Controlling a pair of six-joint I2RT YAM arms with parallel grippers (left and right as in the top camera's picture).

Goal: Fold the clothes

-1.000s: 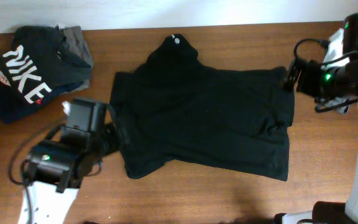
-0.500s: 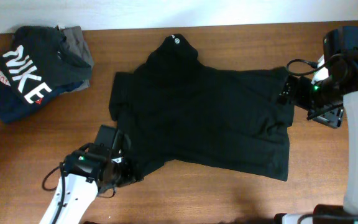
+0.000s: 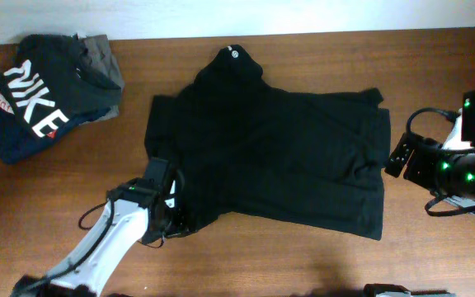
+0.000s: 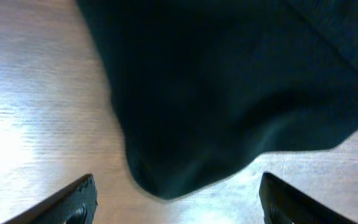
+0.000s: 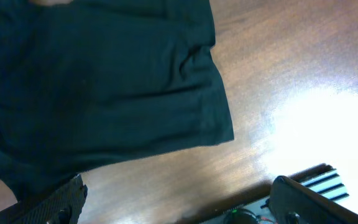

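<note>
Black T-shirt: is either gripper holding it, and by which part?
Nothing is held. The left gripper is open at a corner of the black T-shirt; the right gripper is open beside its edge.

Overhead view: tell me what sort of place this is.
Probably a robotics lab bench set up for laundry folding: a wooden table against a white wall, the left gripper and right gripper of two robot arms, a black T-shirt spread flat, and a pile of garments.
</note>
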